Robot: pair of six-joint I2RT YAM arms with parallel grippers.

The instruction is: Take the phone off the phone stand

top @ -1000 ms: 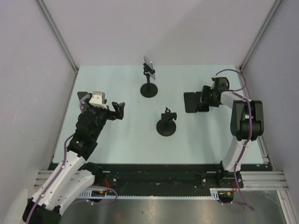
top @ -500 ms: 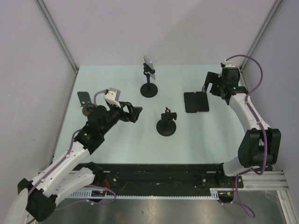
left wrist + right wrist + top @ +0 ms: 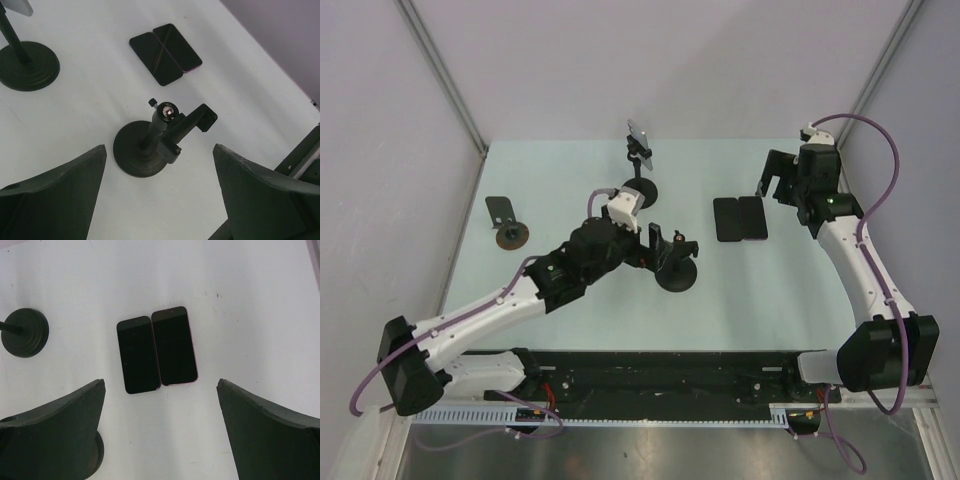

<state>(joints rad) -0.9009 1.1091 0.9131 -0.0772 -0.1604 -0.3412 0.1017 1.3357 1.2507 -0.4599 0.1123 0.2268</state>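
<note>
A phone (image 3: 640, 139) is clamped tilted on top of the black phone stand (image 3: 640, 190) at the back middle; only its corner (image 3: 18, 6) and the stand's base (image 3: 26, 66) show in the left wrist view. My left gripper (image 3: 654, 248) is open and empty, right beside a second, empty black stand (image 3: 677, 268), which sits between its fingers in the left wrist view (image 3: 150, 146). My right gripper (image 3: 775, 177) is open and empty, above and behind two phones (image 3: 740, 218) lying flat side by side, also in the right wrist view (image 3: 156, 353).
A small black stand (image 3: 506, 226) sits at the left of the table. The flat phones also show in the left wrist view (image 3: 166, 52). The back stand's round base (image 3: 25, 333) is at the left of the right wrist view. Grey walls enclose the table.
My left arm has swung from the left side of the table to the empty centre stand. My right arm has risen and drawn back from the flat phones.
</note>
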